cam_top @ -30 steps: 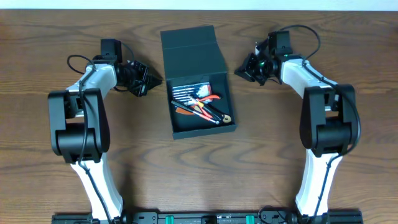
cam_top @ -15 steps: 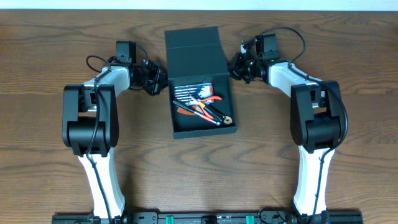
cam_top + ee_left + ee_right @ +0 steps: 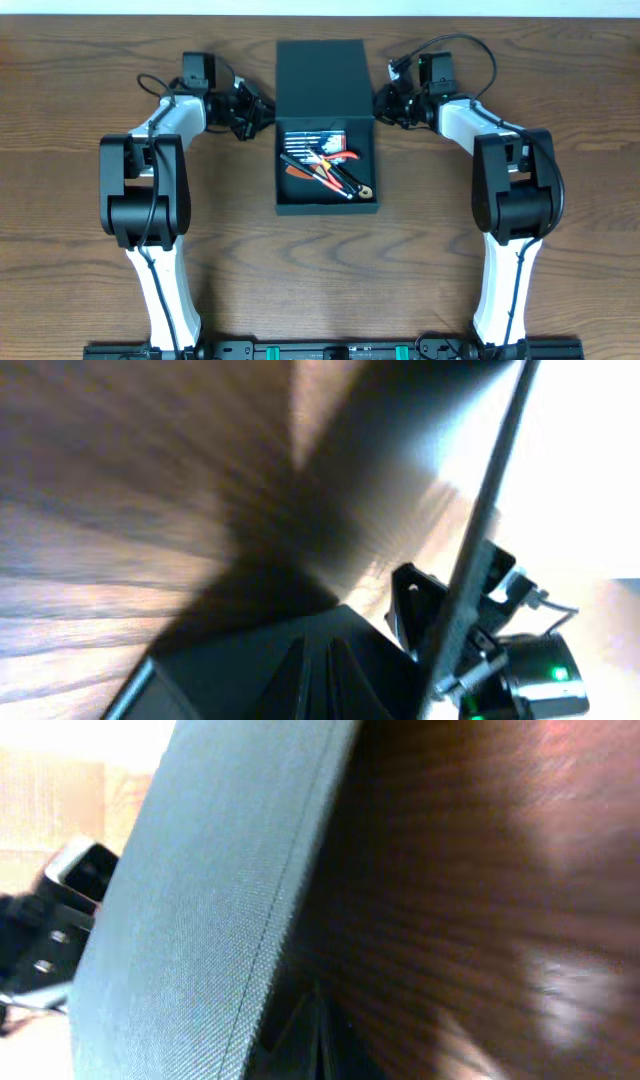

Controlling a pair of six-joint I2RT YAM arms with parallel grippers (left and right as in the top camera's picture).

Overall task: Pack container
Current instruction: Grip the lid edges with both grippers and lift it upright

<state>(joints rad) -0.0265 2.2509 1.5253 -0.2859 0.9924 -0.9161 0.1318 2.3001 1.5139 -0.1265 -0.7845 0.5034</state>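
- The box (image 3: 326, 208) had turned square to the far edge; the left arm (image 3: 188, 112) and right arm (image 3: 458, 112) flanked its lid (image 3: 320, 80).
- Both grippers' jaws were shut.
- Tools (image 3: 328, 168) lay inside; closing looked next.

Setting: a robotics lab bench. Indicators:
- A wood-grain table (image 3: 60, 250).
- A white-and-black left arm (image 3: 140, 200) and right arm (image 3: 515, 200), both rising from a black rail (image 3: 330, 350) well behind the left gripper (image 3: 258, 108) and right gripper (image 3: 385, 100).
- An exposed cable (image 3: 452, 38) looping just behind the right gripper.
- Between the grippers, the container (image 3: 320, 80) holding hand tools (image 3: 330, 172).
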